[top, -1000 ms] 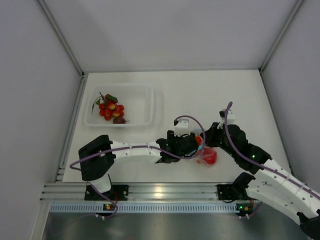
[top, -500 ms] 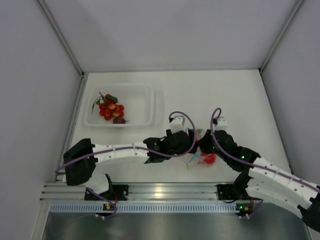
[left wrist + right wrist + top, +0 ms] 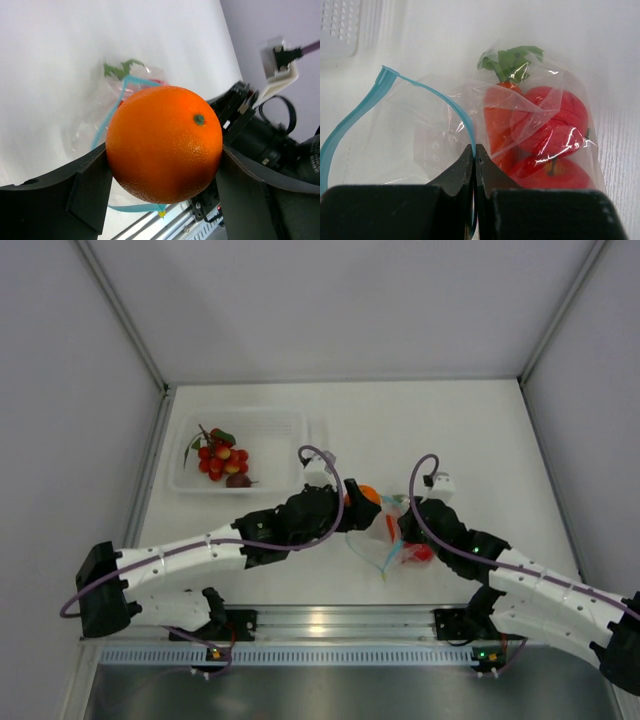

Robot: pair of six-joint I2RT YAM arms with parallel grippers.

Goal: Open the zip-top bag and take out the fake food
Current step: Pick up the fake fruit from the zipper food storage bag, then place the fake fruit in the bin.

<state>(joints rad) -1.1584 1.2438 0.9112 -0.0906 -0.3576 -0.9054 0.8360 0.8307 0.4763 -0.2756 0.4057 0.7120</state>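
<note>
- left fingers (image 3: pixel 85 195) clamp the orange (image 3: pixel 165 142): rigid, smooth, likely light and slippery.
- right fingers (image 3: pixel 455 176) pinch tight on the zip-top bag (image 3: pixel 432 132), floppy film; the teal strip (image 3: pixel 427 89) should grip best.

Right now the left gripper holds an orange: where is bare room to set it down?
Free: the right half of the tray, beside the berry cluster; the table right of the tray, behind the zip-top bag. Crowded: around the bag the right gripper pinches.
</note>
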